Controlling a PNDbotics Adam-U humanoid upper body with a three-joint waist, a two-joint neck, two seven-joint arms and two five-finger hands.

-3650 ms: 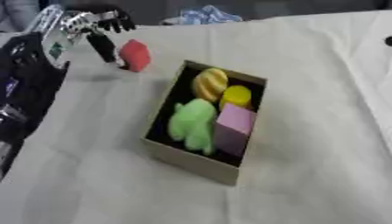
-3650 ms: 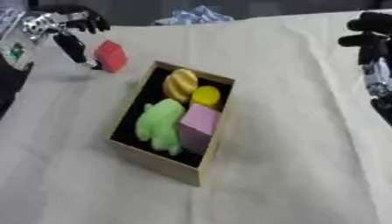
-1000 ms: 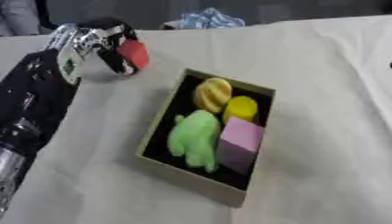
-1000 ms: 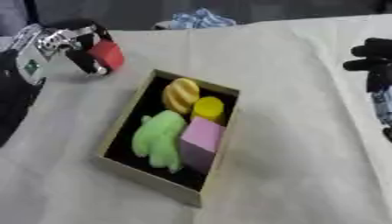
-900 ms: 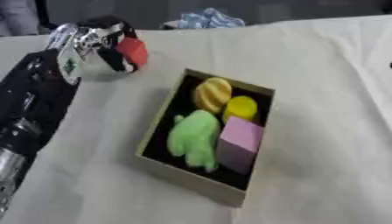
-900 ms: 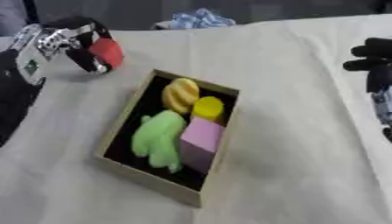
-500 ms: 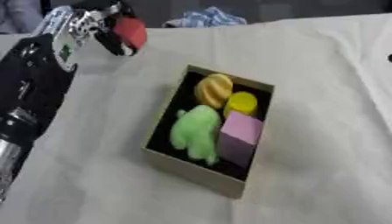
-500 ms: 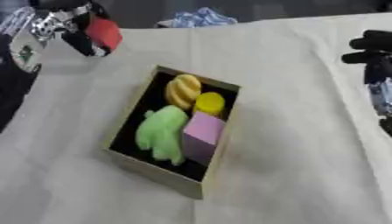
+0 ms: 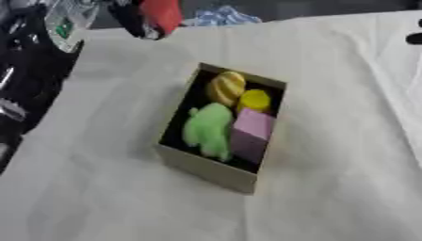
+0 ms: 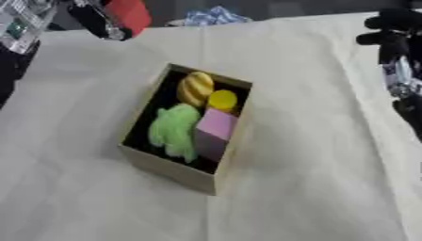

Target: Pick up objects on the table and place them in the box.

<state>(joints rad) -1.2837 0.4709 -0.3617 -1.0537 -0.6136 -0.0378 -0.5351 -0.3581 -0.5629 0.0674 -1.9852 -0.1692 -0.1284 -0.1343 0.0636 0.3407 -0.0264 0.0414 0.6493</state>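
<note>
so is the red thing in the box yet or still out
Out. The red object is held in the left hand above the table, up and left of the box, which holds only green, pink, yellow and striped items.

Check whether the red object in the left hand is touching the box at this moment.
Apart. In the left eye view the red object sits in the left hand near the top edge, with bare tablecloth between it and the box.

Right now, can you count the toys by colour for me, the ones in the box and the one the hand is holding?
Green: 1, in the box
Pink: 1, in the box
Plain yellow: 1, in the box
Yellow with stripes: 1, in the box
Red: 1, held up by the left hand
Total: 5
</note>
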